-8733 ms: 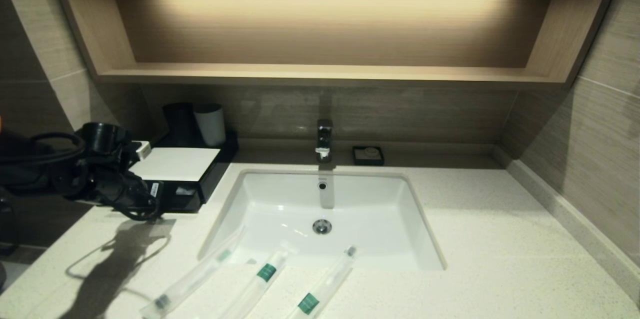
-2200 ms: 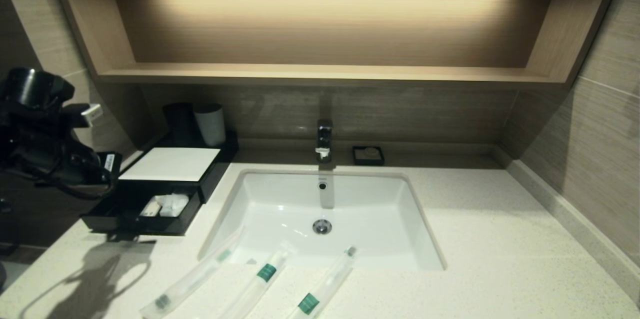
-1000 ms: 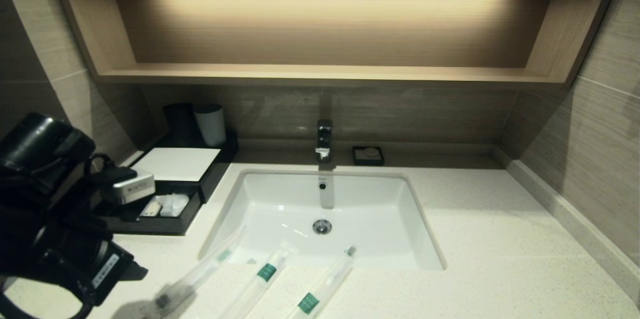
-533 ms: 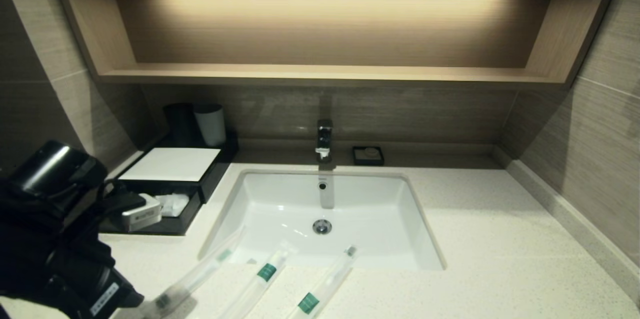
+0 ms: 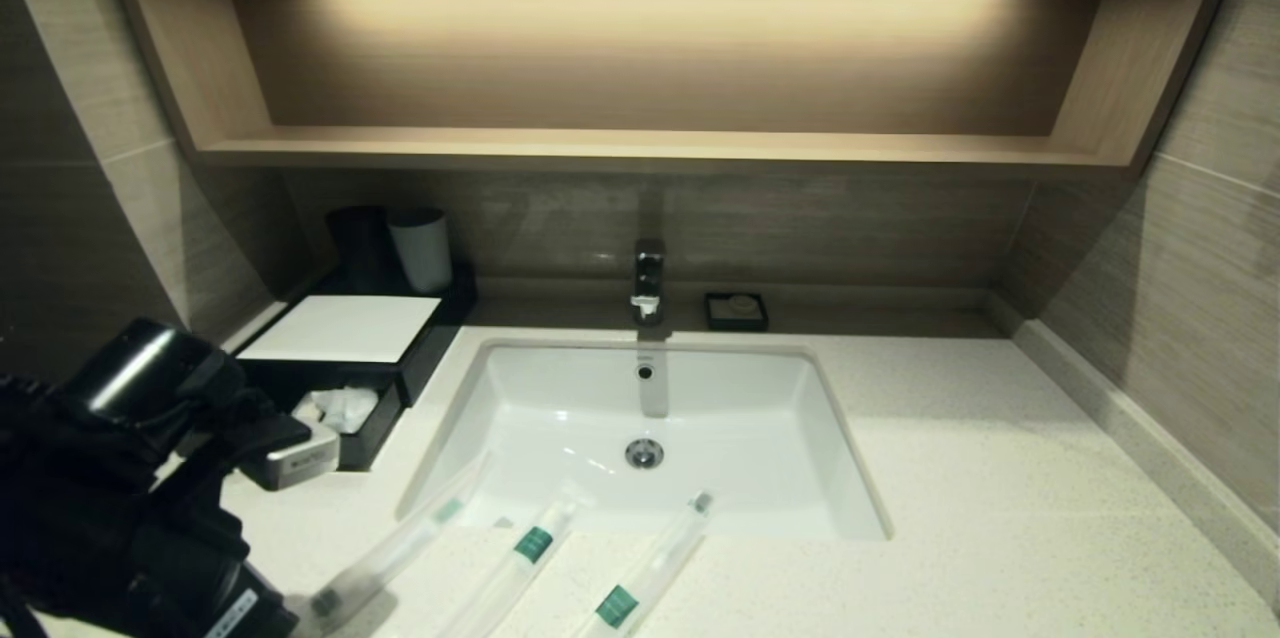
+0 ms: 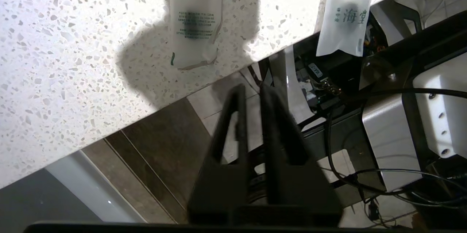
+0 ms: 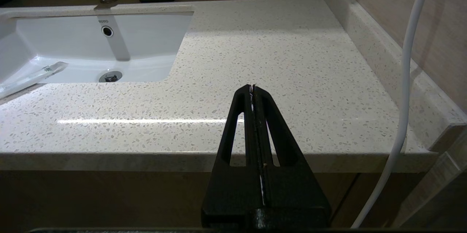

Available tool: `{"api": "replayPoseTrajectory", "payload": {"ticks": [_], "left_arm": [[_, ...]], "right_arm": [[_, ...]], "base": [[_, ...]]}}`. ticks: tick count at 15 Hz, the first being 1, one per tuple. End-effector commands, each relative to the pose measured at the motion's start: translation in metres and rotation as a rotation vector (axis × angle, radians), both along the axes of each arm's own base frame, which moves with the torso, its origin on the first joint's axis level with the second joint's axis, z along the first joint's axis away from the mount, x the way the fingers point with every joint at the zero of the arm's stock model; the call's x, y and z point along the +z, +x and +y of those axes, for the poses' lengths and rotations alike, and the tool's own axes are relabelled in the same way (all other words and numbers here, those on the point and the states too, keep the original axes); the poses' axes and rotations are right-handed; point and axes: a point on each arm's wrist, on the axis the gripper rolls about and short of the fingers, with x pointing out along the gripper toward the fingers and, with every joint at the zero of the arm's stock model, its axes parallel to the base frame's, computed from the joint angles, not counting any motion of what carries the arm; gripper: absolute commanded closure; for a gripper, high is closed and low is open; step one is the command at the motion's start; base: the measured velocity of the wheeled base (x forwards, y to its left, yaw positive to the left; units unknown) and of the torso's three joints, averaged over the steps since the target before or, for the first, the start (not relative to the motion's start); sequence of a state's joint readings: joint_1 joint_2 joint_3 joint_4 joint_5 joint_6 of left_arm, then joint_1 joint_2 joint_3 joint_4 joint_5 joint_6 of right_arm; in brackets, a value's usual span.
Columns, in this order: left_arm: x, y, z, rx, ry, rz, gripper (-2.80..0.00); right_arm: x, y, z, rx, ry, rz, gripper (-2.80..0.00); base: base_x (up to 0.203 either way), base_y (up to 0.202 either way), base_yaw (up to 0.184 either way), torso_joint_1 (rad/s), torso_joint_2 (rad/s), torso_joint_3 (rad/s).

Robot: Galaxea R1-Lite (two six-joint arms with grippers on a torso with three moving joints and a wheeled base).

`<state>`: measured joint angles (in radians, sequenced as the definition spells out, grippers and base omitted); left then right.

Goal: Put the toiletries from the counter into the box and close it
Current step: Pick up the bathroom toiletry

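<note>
head: we see three toiletries (image 5: 520, 558) on the counter (image 5: 1000, 518) before the sink (image 5: 650, 418), the box (image 5: 345, 328) at back left with its drawer (image 5: 365, 418) pulled out | left wrist: our left gripper (image 6: 251, 92), fingers slightly parted, holds nothing, off the counter's front edge near two sleeve ends | right wrist: our right gripper (image 7: 252, 88) is pressed together, parked before the counter

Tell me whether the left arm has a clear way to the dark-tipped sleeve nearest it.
Probably yes. The left gripper hangs just off the counter edge beside the dark-tipped sleeve, nothing lying between them. Its fingers stand barely apart and must open first.
</note>
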<state>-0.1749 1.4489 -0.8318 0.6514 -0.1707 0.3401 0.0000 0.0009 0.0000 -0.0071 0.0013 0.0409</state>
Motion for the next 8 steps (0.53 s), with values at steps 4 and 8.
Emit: {"api": "replayPoseTrajectory", "payload": {"ticks": [4, 8], "left_arm": [[-0.0061, 0.0, -0.001, -0.017, 0.0, 0.015, -2.8], [-0.011, 0.0007, -0.0013, -0.019, 0.009, 0.037, -2.8]], "right_arm": [[0.0001, 0.0001, 0.0, 0.0, 0.001, 0.0, 0.0], [0.0001, 0.0001, 0.0, 0.0, 0.001, 0.0, 0.0]], "base": [[0.0, 0.0, 0.0, 0.0, 0.0, 0.0], [0.0, 0.0, 0.0, 0.0, 0.0, 0.0]]}}
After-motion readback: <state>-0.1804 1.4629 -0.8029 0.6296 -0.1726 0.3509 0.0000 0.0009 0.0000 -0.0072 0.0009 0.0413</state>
